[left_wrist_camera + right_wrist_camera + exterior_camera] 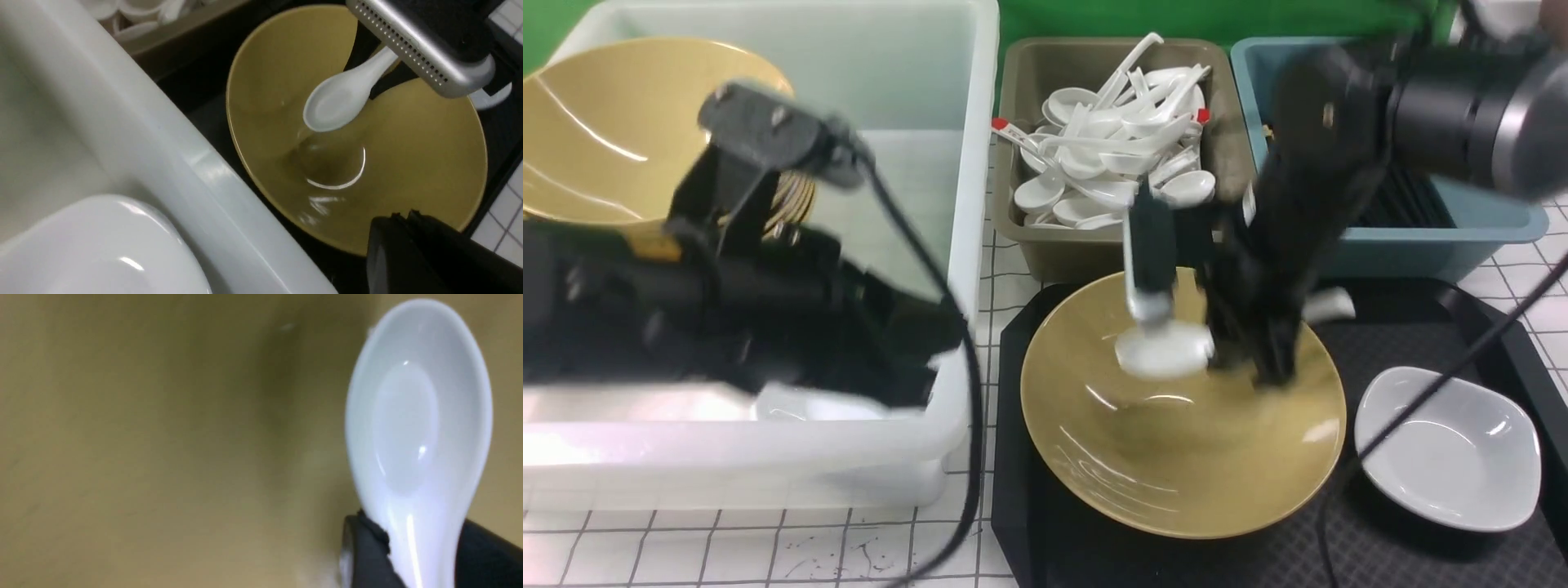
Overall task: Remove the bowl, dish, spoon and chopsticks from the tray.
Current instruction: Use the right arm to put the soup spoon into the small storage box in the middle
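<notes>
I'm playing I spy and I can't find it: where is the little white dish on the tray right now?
In the front view, the white dish sits on the right side of the black tray, just right of the big mustard-yellow bowl.

Bowl's [1176,457] far side partly hidden behind blurred right claw [1245,359].

It looks like a robotics lab or test station: two black jointed robot arms, the left arm [703,302] at nine o'clock and the right arm [1339,163] at one o'clock, reach over a table [727,543] covered in white grid-patterned sheeting, against a plain green backdrop [1201,18].
</notes>
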